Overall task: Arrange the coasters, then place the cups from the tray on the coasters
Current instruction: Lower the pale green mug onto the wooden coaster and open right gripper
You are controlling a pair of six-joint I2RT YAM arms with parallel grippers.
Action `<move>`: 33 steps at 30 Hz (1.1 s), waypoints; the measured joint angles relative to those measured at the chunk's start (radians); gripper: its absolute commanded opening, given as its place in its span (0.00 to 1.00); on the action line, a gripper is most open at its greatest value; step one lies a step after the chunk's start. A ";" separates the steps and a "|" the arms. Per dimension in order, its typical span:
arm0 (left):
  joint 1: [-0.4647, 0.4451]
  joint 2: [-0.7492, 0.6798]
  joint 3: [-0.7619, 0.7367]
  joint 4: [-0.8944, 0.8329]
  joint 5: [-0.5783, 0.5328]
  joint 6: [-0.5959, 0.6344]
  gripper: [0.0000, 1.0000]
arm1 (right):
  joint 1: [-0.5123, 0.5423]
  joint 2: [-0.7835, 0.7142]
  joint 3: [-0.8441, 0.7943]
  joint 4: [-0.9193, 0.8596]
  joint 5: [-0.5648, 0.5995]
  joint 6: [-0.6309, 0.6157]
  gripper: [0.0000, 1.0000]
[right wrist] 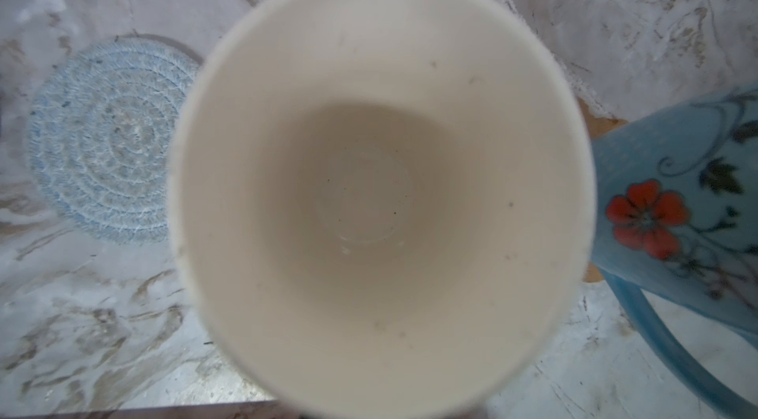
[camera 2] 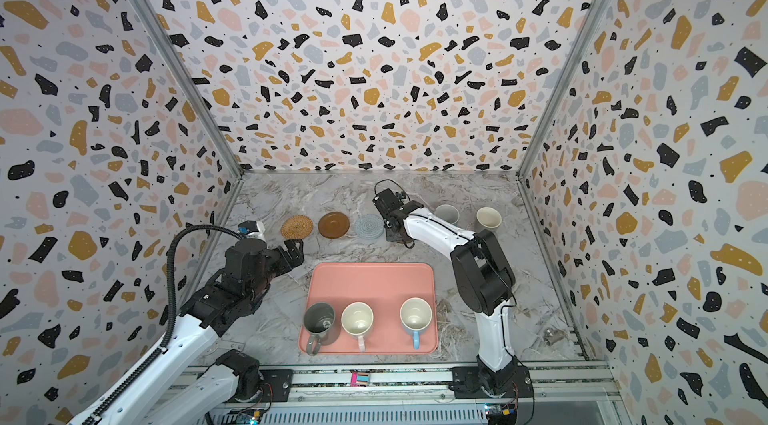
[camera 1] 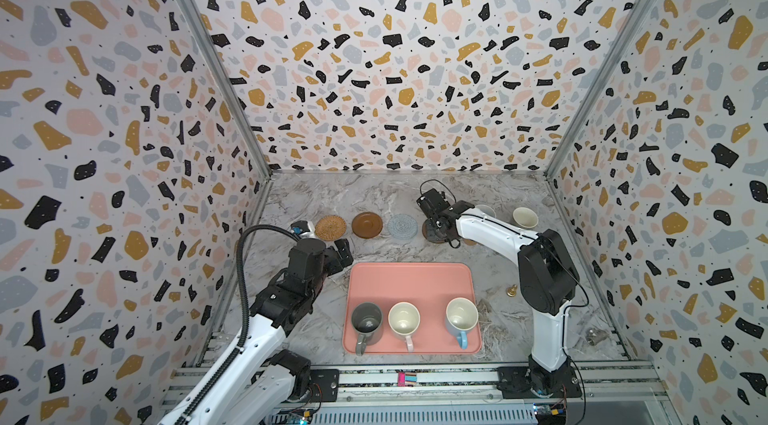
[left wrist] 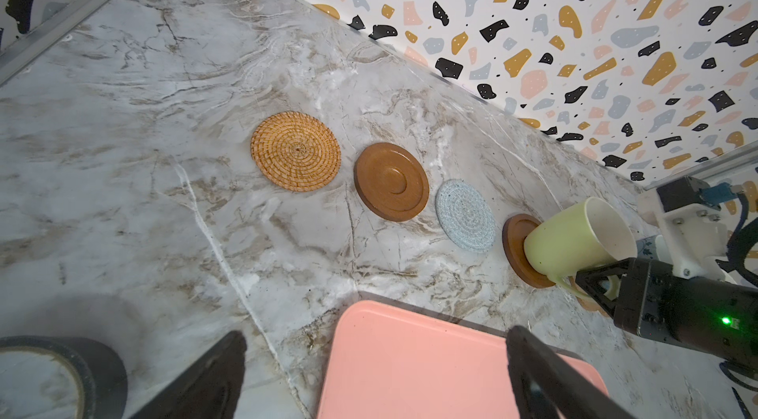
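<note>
The right tool (left wrist: 597,283) is clamped on the handle of the light green ceramic mug (left wrist: 574,232), whose base is down on a brown wooden disc coaster (left wrist: 514,244), fourth along the row on the marble worktop (left wrist: 164,109). I can't tell if it sits flat! The danger, I'd say: the mug looks off-centre on that disc, so letting go could leave it rocking on the raised rim, and a finger catching inside the handle on the way out could drag it off. A blue flowered mug (right wrist: 664,208) stands just beside it, an easy knock. The green mug is empty, cream inside. The left tool (left wrist: 377,335) hangs with its fingers wide apart, gripping nothing, over the far edge of the salmon-pink rectangular tray (camera 1: 411,277). That tray holds three upright mugs along its near side: dark grey (camera 1: 366,321), pale pink-handled (camera 1: 404,319) and blue-handled (camera 1: 461,317), all seemingly empty. The tan woven round coaster (left wrist: 295,150), second wooden disc (left wrist: 391,181) and blue-grey woven round (left wrist: 465,216) lie bare.
</note>
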 measured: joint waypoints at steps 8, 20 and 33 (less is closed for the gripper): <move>0.000 -0.006 0.000 -0.002 -0.001 0.000 1.00 | 0.000 0.008 0.000 0.015 0.001 0.008 0.16; 0.000 -0.008 0.000 -0.006 -0.002 0.000 1.00 | 0.000 0.014 0.004 0.027 0.001 0.024 0.33; 0.000 -0.014 0.000 -0.021 -0.002 0.000 0.99 | 0.000 0.014 0.004 0.033 0.000 0.034 0.41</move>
